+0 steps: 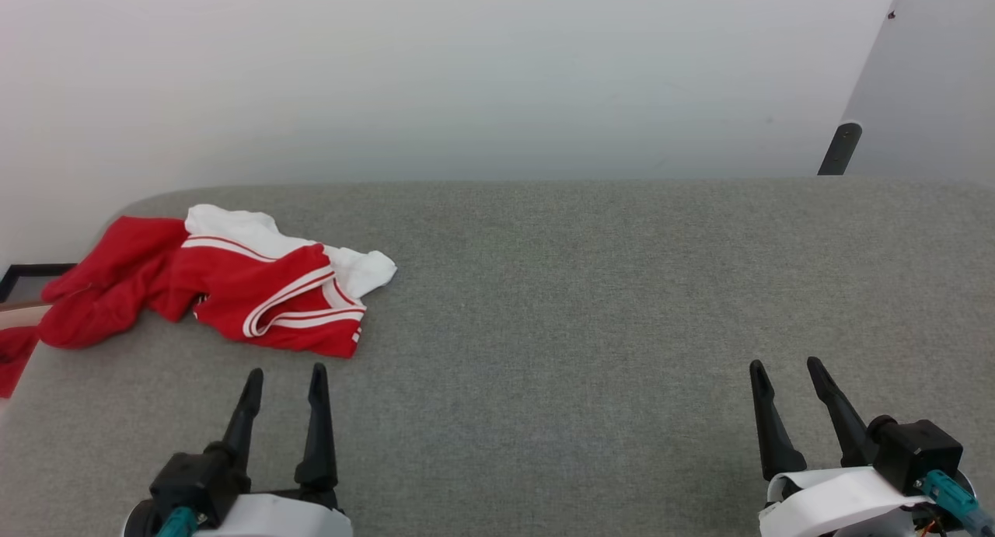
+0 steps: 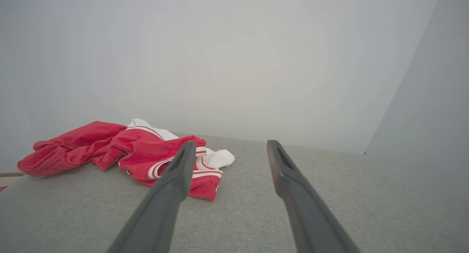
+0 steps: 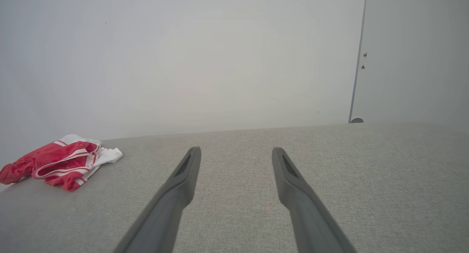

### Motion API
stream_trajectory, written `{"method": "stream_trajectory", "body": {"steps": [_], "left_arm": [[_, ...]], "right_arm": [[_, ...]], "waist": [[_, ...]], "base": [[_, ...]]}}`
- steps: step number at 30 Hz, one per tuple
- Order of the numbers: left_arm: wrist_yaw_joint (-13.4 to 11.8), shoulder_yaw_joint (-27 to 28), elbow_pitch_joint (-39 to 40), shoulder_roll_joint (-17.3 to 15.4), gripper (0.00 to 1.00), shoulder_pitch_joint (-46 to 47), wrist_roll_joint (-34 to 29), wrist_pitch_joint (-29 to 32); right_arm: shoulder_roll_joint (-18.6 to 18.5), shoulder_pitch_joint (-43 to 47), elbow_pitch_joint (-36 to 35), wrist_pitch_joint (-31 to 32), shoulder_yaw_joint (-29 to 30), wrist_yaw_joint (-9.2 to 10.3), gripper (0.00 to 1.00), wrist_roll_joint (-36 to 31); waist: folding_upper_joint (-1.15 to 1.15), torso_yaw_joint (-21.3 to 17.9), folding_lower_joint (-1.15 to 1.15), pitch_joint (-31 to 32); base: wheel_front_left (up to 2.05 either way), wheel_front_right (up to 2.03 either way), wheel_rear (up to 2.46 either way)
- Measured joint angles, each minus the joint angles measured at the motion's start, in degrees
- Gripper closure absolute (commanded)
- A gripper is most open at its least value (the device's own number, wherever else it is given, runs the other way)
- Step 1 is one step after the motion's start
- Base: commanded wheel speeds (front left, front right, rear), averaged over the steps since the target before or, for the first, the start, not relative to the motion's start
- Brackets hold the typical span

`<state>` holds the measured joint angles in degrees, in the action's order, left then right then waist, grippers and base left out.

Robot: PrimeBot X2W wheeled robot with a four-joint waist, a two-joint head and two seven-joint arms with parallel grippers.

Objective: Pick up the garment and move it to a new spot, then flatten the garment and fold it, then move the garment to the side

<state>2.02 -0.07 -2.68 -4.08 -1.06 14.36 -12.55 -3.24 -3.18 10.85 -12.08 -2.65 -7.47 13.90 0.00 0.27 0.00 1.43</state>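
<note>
The garment (image 1: pixel 233 284), a red shirt with white sleeve parts and thin striped bands, lies crumpled at the far left of the grey table (image 1: pixel 591 304). One red end of it reaches the table's left edge. My left gripper (image 1: pixel 285 378) hovers open just in front of it, nothing between its fingers. In the left wrist view the garment (image 2: pixel 121 152) lies ahead and to the left of the left gripper (image 2: pixel 229 147). My right gripper (image 1: pixel 783 370) stands open over bare table at the lower right. From the right wrist view the garment (image 3: pixel 62 161) is far to the left of the right gripper (image 3: pixel 236 152).
A pale wall rises behind the table's far edge. A dark post (image 1: pixel 839 148) stands at the back right beside a grey panel (image 1: pixel 933 86). Off the table's left edge show a dark frame (image 1: pixel 23 277) and a bit of red cloth (image 1: pixel 12 362).
</note>
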Motion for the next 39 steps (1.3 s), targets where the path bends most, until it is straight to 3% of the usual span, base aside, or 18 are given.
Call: {"method": "stream_trajectory", "body": {"steps": [24,32,39], "left_arm": [[1.42,0.45,-0.77,0.56,0.00,-0.75,-7.73,-2.53],[1.43,2.57,-2.00,0.52,0.00,-1.00,-6.76,-2.58],[0.98,5.43,-3.76,-0.64,0.00,-1.97,-5.33,-2.58]], "right_arm": [[0.09,0.91,-1.47,-2.36,-0.40,-0.01,0.00,-10.85],[0.14,1.35,-1.36,-2.26,-1.21,-0.01,0.00,-10.65],[0.14,1.35,-0.47,-2.26,-3.18,-0.01,0.00,-10.29]], "waist": [[0.00,0.19,0.00,1.20],[0.00,2.74,0.00,1.78],[0.00,7.34,0.00,2.93]], "base": [[0.00,0.00,0.00],[0.00,0.00,0.00],[0.00,0.00,0.00]]}}
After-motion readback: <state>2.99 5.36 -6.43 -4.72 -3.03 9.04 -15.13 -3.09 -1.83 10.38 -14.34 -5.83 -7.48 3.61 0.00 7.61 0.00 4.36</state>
